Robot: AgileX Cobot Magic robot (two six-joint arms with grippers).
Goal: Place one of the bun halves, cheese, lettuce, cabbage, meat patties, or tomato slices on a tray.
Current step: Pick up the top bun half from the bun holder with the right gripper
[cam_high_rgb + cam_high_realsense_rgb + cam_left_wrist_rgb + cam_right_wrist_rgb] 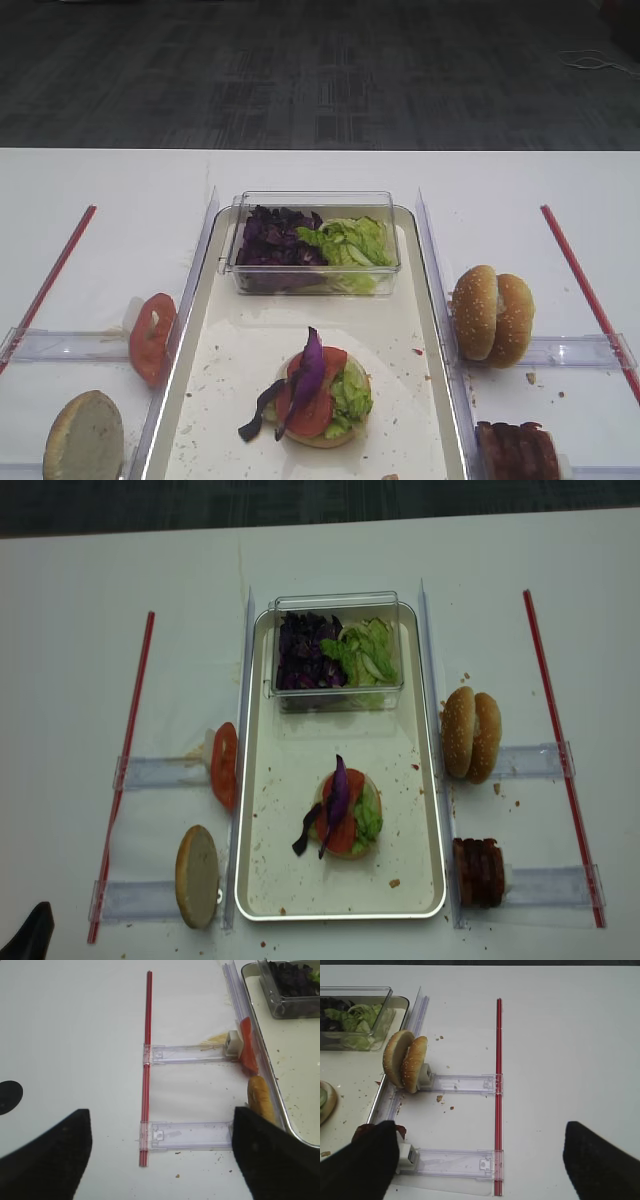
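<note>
- The sesame bun tops (492, 315) stand on edge, paired, on the tabletop (100, 200) just right of the tray (240, 350), leaning against a clear holder (462, 1083).
- The right hand (480, 1160), fingers spread wide and empty, hovers near them; the buns lie ahead and to its left.
- The left hand (160, 1155), also spread apart and empty, sits across the tray, much farther away.
- The buns' flat faces point sideways, so their edges face the right hand.

A clear plastic box (312, 243) sits between two red strips (124, 770) (clear plastic holders (462, 1083) attached) on the white table (100, 180).
</note>
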